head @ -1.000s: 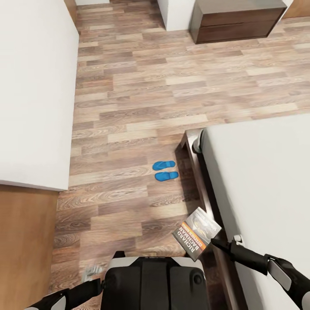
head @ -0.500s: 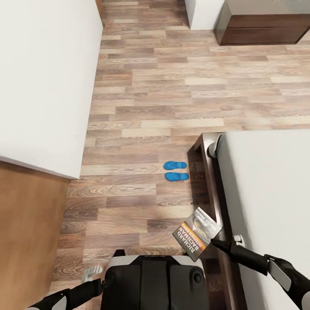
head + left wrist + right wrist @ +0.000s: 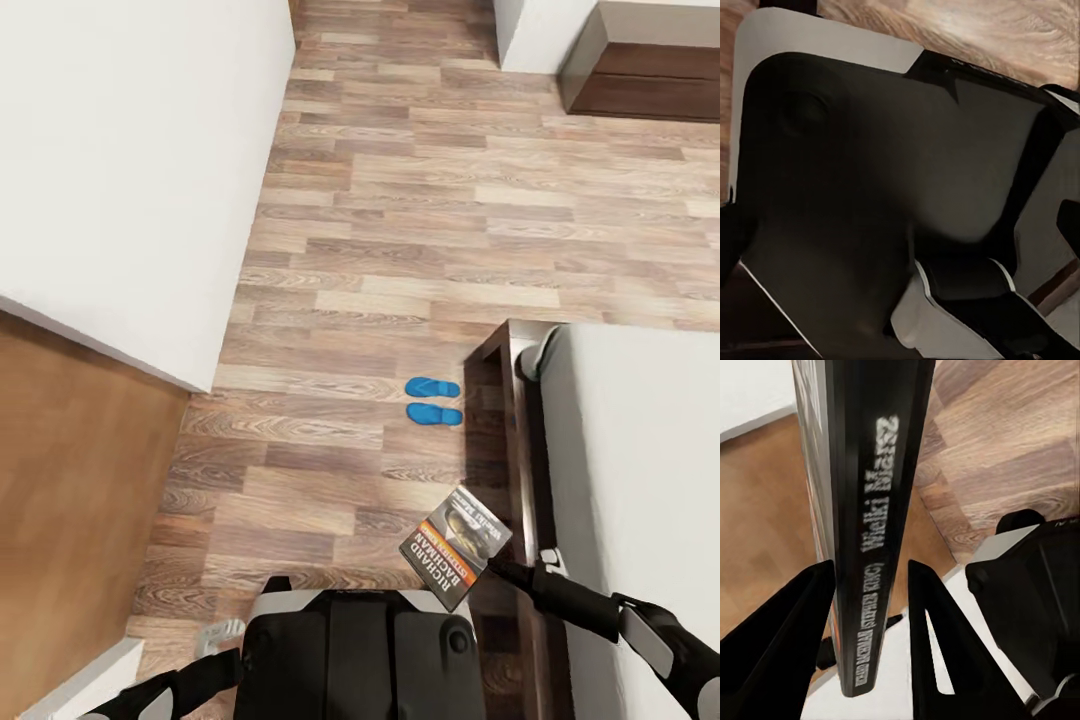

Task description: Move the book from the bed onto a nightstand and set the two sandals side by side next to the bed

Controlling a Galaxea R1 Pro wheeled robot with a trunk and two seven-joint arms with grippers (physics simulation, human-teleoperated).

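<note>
Right gripper [image 3: 497,568]: clamped on the book [image 3: 456,545] at one edge, fingers [image 3: 787,645] astride the spine
Book location: held in the air above the floor, just beside the bed [image 3: 640,470] frame
Left gripper: in view, opening cannot be told
Sandals [image 3: 434,401]: side by side on the floor, near the bed corner
Nightstand [image 3: 645,75]: well apart, across the room
Risk: thin edge grip; the book may pivot or slip out during travel
Risk: base may run over the sandals if driven straight ahead

Your book [image 3: 456,546] sits clamped in the right gripper [image 3: 497,568], cover up, over the floor beside the bed [image 3: 640,450]. Two blue sandals [image 3: 434,401] lie side by side on the planks, near the bed's corner. Nightstand [image 3: 650,75] far ahead.
</note>
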